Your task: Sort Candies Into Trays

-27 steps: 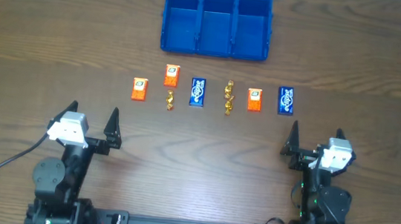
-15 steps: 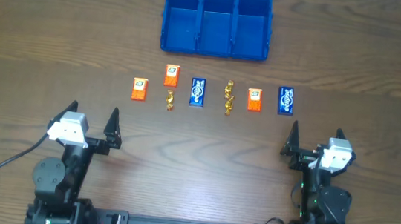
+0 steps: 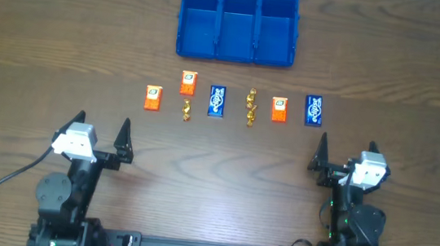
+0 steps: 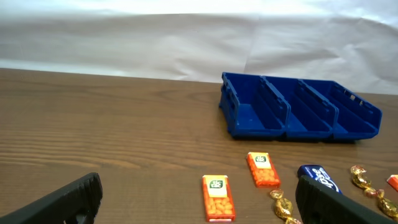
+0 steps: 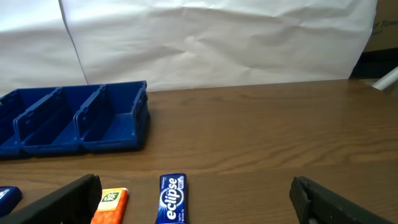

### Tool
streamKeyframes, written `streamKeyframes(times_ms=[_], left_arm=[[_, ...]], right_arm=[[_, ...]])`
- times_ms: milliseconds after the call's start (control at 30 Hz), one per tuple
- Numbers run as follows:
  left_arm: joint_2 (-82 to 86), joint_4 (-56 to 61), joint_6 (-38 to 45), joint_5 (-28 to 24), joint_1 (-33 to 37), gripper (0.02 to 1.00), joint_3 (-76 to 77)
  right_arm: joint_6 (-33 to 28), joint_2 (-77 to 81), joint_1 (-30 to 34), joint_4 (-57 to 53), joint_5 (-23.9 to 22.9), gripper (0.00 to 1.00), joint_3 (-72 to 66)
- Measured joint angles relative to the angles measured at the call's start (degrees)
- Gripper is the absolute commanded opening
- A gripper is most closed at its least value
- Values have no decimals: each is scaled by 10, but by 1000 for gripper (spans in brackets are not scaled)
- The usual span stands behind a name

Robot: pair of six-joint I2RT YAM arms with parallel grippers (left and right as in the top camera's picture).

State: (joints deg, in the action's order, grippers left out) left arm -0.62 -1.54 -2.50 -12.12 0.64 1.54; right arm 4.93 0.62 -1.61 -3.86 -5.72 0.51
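Nothing has moved since the earlier frames. The left gripper [image 3: 103, 123] and right gripper [image 3: 346, 148] stay spread wide, holding nothing. The candies [image 3: 216, 100] lie in a row on the table [image 3: 48, 39], between the grippers and the blue tray [image 3: 235, 57].

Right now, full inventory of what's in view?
tray: one, blue, three empty compartments, far middle of the table
orange candy boxes: three, orange, in the row in front of the tray
gum packs: two, blue, same row
wrapped candies: three, gold, same row
table: one, brown wood
backdrop: one, white, behind the table
left claw: one, black, open, near side, left
right claw: one, black, open, near side, right
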Motion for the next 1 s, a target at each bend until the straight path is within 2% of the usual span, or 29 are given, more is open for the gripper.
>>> streamKeyframes(times_ms=[133, 300, 367, 533, 633, 767, 1000], left_arm=[[0, 0, -6, 0, 0, 998, 0], [-47, -16, -53, 0, 0, 1000, 18], [-144, -55, -66, -1, 0, 1000, 96], [-429, -209, -80, -9, -6, 1000, 405], [-618, -306, -80, -9, -42, 1000, 546], [-810, -357, -77, 7, -89, 1000, 638], [-1005, -346, -75, 31, -111, 998, 655]], right_arm=[[0, 0, 0, 0, 0, 1000, 0], [0, 0, 0, 0, 0, 1000, 0], [0, 0, 0, 0, 0, 1000, 0], [0, -1, 0, -1, 2, 1000, 0], [0, 0, 0, -1, 2, 1000, 0], [0, 0, 0, -1, 2, 1000, 0], [0, 0, 0, -1, 2, 1000, 0]])
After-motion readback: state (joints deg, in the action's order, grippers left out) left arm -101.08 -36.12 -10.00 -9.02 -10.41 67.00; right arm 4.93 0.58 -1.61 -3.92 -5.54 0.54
